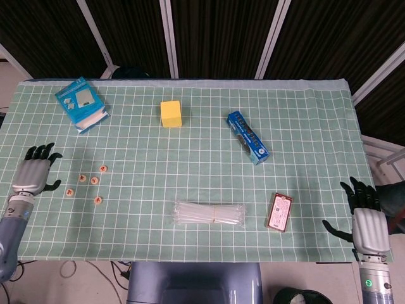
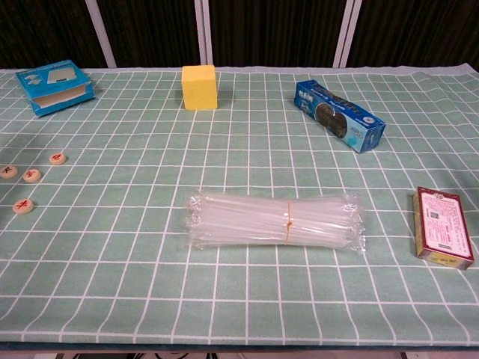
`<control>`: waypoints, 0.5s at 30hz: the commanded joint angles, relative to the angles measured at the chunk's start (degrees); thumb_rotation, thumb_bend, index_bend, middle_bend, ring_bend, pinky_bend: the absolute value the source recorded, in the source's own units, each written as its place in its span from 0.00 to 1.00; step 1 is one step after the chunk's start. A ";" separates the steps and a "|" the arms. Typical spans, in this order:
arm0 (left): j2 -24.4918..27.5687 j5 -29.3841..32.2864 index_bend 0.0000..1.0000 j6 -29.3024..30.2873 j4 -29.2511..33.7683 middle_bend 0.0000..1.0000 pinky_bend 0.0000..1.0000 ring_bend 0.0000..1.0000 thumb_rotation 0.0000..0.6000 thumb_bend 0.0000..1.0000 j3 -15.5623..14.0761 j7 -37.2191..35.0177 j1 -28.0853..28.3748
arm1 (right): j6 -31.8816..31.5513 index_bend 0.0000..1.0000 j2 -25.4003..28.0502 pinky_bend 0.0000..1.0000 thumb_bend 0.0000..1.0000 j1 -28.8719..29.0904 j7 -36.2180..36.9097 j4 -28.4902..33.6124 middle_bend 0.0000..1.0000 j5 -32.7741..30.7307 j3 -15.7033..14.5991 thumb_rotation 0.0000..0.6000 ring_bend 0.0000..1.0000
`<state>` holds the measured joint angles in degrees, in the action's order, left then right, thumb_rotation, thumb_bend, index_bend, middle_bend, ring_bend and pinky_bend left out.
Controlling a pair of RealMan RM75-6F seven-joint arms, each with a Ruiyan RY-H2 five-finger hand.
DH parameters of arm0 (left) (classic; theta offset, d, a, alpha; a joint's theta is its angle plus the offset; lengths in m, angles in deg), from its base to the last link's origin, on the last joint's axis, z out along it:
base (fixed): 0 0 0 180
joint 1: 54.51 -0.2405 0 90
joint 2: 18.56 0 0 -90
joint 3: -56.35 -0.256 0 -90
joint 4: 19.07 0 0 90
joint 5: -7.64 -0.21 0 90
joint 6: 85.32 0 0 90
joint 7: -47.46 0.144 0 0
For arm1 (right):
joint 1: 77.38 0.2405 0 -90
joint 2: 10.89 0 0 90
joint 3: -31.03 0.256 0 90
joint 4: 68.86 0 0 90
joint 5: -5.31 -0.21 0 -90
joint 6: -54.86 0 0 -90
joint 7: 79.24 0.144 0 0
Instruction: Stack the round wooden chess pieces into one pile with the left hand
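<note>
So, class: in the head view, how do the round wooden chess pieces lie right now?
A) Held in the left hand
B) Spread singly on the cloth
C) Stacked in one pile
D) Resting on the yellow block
B: the chess pieces lie apart, flat on the cloth, with the left hand open beside them, touching none.

left hand (image 1: 33, 175) to chess pieces (image 1: 88, 185): bare cloth between | blue box (image 1: 81, 103): well behind, apart

The chess pieces (image 1: 87, 184) lie near the table's (image 1: 316, 114) left edge, just right of the left hand (image 1: 33, 177).
</note>
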<state>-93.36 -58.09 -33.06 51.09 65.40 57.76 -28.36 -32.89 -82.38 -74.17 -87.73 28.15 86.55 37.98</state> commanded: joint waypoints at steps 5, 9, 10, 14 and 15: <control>-5.28 0.10 0.33 -1.86 -5.78 0.00 0.00 0.00 1.00 0.27 -1.00 0.04 2.13 | 0.13 0.12 0.08 0.00 0.27 0.02 0.24 0.03 0.05 -0.45 0.23 1.00 0.00; -7.09 0.30 0.37 -2.19 -7.58 0.00 0.00 0.00 1.00 0.27 -1.40 1.01 2.64 | 0.16 0.12 0.10 0.00 0.27 0.02 0.34 0.02 0.05 -0.62 0.30 1.00 0.00; -7.51 0.33 0.38 -2.35 -7.94 0.00 0.00 0.00 1.00 0.27 -1.50 1.23 2.79 | 0.16 0.12 0.11 0.00 0.27 0.01 0.38 0.04 0.05 -0.66 0.32 1.00 0.00; -8.91 0.03 0.41 -2.28 -8.86 0.00 0.00 0.00 1.00 0.28 -1.72 1.50 3.23 | 0.18 0.12 0.13 0.00 0.27 0.00 0.44 0.12 0.05 -0.91 0.45 1.00 0.00; -9.19 -0.08 0.41 -2.22 -9.04 0.00 0.00 0.00 1.00 0.28 -1.81 1.62 3.31 | 0.14 0.12 0.12 0.00 0.27 0.00 0.43 0.10 0.05 -0.95 0.49 1.00 0.00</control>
<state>-102.40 -58.07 -35.32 42.19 63.69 59.29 -25.15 -32.74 -82.26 -74.17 -87.30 28.24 85.60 38.48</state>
